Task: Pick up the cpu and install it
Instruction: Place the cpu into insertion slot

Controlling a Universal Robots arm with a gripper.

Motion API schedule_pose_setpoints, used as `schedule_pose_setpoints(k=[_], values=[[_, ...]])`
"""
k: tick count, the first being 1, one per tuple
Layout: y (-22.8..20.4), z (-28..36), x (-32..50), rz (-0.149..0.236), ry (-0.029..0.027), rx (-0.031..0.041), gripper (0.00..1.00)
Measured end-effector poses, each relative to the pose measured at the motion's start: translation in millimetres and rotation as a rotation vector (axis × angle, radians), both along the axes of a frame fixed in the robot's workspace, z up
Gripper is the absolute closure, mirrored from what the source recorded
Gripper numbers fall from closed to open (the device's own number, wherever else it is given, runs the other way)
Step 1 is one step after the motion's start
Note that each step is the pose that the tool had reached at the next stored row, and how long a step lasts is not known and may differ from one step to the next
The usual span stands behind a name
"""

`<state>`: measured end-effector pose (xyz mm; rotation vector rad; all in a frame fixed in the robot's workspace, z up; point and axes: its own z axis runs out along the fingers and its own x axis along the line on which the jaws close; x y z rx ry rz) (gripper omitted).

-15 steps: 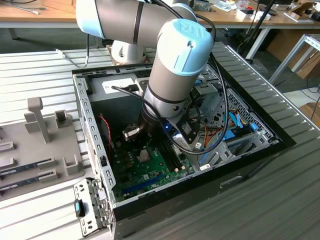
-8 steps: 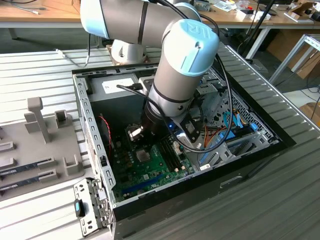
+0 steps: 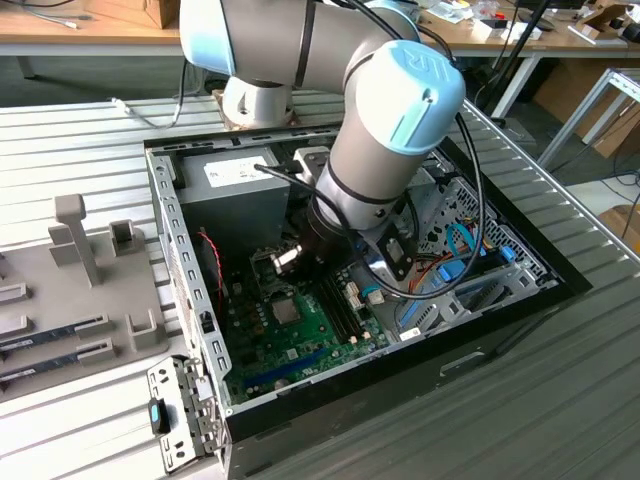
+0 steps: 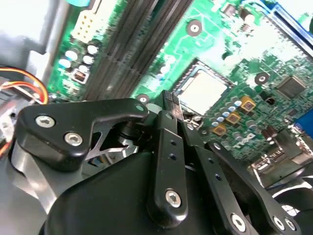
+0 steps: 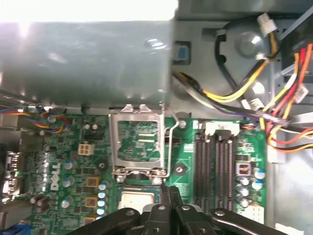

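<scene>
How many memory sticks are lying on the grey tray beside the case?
2, possibly more. Both lie at the exterior view's left edge on the grey tray: one memory stick above the other memory stick. The frame edge crops them, so others may be hidden.

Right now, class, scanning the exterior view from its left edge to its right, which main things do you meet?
Grey fixture with upright posts → case's metal side wall → green motherboard → blue cables → ribbed table.

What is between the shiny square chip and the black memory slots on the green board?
In the first wrist view, the claw's black fingers rise beside the cpu, and past them bare green motherboard with one round screw hole runs to the memory slots.
</scene>
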<state>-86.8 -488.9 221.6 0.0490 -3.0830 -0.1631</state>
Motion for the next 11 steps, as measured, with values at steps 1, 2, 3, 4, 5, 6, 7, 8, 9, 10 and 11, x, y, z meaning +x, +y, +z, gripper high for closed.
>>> schedule_pose_setpoints(k=[1, 2, 3, 4, 5, 6, 7, 8, 9, 10, 11], values=[[-0.1, 0.9, 2.0, 0.000, 0.0009, 0.0006, 0.89], [0.0, 1.7, 4.0, 0.000, 0.0018, 0.0018, 0.89], [-0.1, 3.4, 7.1, 0.000, 0.0036, 0.0041, 0.89], [-0.1, 6.1, 9.1, 0.000, 0.0045, 0.0058, 0.89], [-0.1, 8.1, 9.9, 0.000, 0.0050, 0.0063, 0.89], [0.0, 10.0, 10.6, 0.000, 0.0056, 0.0067, 0.89], [0.0, 12.0, 11.2, 0.000, 0.0062, 0.0069, 0.89], [0.0, 13.8, 12.0, 0.000, 0.0072, 0.0069, 0.89], [0.0, 14.6, 12.8, 0.000, 0.0086, 0.0070, 0.89], [0.0, 14.7, 13.5, 0.000, 0.0099, 0.0071, 0.89], [0.0, 14.7, 13.5, 0.000, 0.0102, 0.0072, 0.89]])
